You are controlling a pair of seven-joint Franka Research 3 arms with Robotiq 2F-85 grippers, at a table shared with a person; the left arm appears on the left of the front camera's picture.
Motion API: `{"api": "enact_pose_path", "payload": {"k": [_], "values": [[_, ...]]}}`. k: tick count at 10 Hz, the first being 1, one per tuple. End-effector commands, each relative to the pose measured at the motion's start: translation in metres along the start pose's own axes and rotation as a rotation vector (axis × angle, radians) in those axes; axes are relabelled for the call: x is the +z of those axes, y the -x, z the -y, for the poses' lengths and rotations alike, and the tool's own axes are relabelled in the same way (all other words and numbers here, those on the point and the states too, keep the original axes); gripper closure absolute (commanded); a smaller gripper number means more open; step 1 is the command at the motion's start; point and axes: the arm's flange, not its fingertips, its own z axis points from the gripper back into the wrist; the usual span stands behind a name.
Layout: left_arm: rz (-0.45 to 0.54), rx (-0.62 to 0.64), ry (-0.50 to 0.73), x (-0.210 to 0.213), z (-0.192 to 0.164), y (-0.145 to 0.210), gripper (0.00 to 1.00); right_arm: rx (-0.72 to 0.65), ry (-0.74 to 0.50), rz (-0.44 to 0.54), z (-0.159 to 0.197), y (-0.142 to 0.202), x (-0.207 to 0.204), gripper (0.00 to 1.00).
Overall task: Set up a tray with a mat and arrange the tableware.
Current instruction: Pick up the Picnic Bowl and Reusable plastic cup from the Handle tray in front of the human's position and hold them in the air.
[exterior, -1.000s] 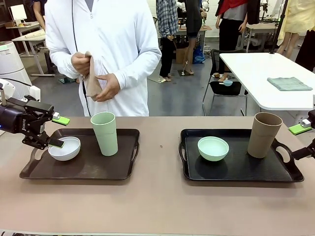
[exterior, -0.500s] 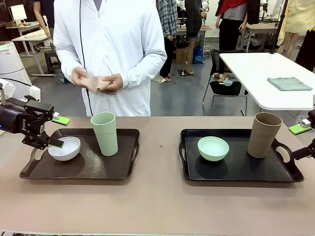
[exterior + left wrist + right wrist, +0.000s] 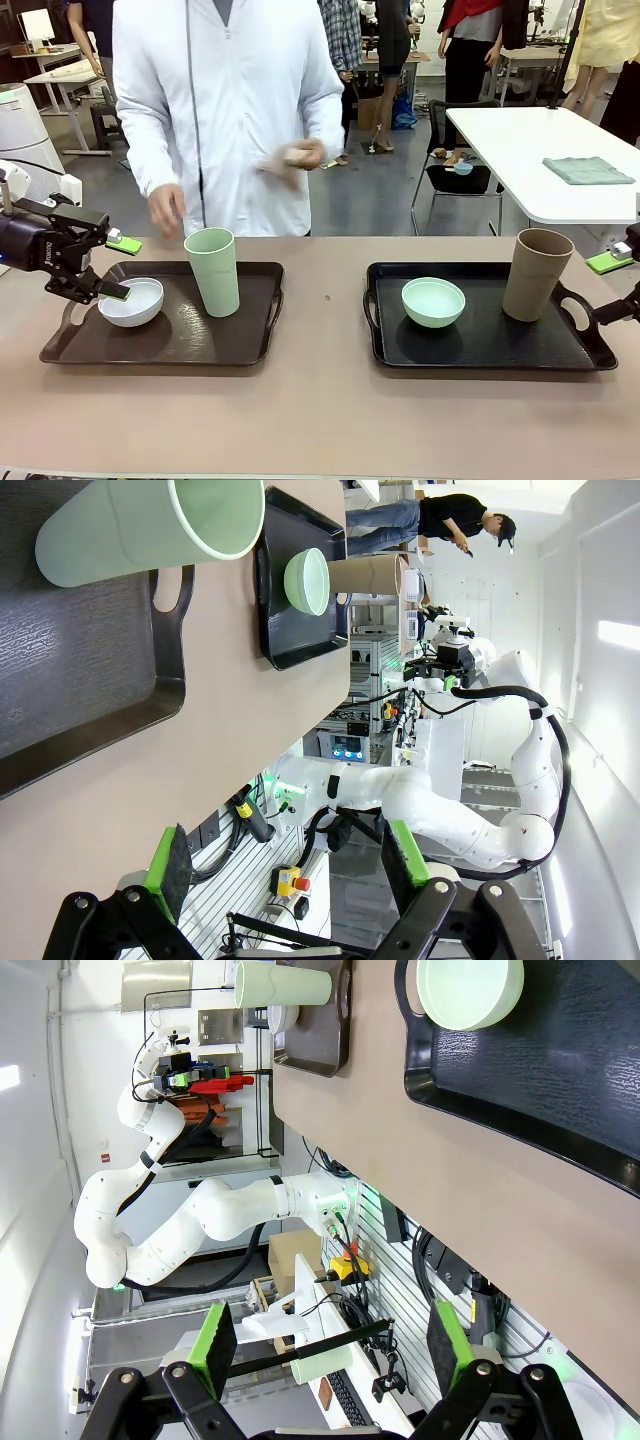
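On the brown tray [image 3: 60,345] at the left sit a small white bowl [image 3: 133,304] and a tall pale-green cup [image 3: 213,270]. My left gripper [image 3: 117,267] hangs open at the bowl's left side, its lower pad high over the table. The black tray [image 3: 480,350] at the right carries a mint-green bowl [image 3: 433,302] and a tall brown cup [image 3: 537,274]. Beside that tray's right handle, my right gripper [image 3: 612,288] is open and empty. The person behind the table holds a beige folded mat [image 3: 288,157], blurred, in one hand.
The left wrist view looks across the pale-green cup [image 3: 150,525] and brown tray [image 3: 90,660] toward the black tray [image 3: 300,630]. In the right wrist view are the mint bowl [image 3: 470,990] and black tray [image 3: 560,1070]. Bare tabletop [image 3: 325,300] lies between the trays.
The person's hands have parted: one carried the beige mat toward picture right, the other dropped toward the table. Both arms stayed still.
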Motion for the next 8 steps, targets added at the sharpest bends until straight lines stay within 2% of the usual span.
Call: {"api": "enact_pose_path", "payload": {"k": [1,8], "values": [[0.011,-0.02,0.015,0.0006,0.001,-0.0004,0.0,0.017,-0.016,0.002,-0.0006,-0.0001,0.001,0.0],[0.011,-0.02,0.015,0.0006,0.001,-0.0004,0.0,0.017,-0.016,0.002,-0.0006,-0.0001,0.001,0.0]]}}
